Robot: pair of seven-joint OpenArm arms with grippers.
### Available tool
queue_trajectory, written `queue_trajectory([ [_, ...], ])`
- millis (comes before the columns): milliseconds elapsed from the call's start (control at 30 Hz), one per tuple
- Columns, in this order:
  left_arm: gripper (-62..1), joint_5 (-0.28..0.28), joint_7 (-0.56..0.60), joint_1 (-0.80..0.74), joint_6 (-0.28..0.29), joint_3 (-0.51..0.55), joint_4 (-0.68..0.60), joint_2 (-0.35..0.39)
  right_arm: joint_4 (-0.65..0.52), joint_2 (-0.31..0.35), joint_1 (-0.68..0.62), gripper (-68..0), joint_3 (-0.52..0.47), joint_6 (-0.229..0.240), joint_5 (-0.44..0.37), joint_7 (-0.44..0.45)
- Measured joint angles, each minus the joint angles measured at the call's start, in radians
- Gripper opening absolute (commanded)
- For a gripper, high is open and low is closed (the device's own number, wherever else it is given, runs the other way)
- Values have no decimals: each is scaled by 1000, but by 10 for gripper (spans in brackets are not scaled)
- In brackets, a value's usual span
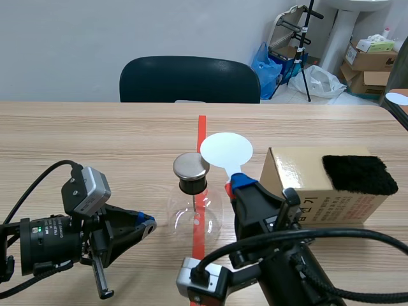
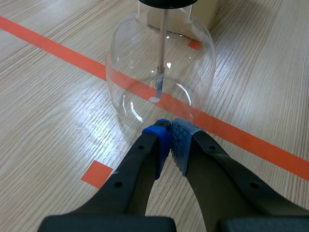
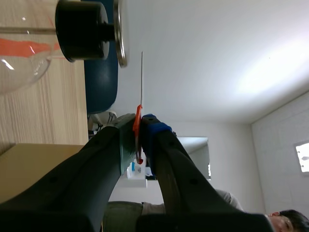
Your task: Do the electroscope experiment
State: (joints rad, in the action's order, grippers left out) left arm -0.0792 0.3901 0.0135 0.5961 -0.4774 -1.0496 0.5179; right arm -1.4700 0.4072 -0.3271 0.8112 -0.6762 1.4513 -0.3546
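The electroscope, a clear glass flask (image 1: 194, 218) with a black stopper and a round metal cap (image 1: 190, 165), stands on the red tape line at mid-table. My right gripper (image 1: 234, 185) is shut on the orange-red handle of a white round paddle (image 1: 226, 151), whose disc hangs just right of the cap, close to its edge. The right wrist view shows the paddle (image 3: 141, 79) edge-on between the fingers (image 3: 139, 126), near the cap (image 3: 119, 32). My left gripper (image 1: 148, 224) lies low on the table, shut on nothing, its tips (image 2: 170, 131) just short of the flask (image 2: 159, 63).
A cardboard box (image 1: 306, 188) with a black fuzzy cloth (image 1: 359, 173) on top stands right of the flask, next to my right arm. A dark chair (image 1: 189, 80) sits beyond the far table edge. A person (image 3: 289, 218) shows in the right wrist view.
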Motion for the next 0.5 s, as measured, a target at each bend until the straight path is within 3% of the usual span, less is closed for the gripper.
queue_trajectory([
  [267,-582,0,0,0,0,0,0,0,0,0,0,-665,0,0,0,-216],
  [500,-582,0,0,0,0,0,0,0,0,0,0,-665,0,0,0,-312],
])
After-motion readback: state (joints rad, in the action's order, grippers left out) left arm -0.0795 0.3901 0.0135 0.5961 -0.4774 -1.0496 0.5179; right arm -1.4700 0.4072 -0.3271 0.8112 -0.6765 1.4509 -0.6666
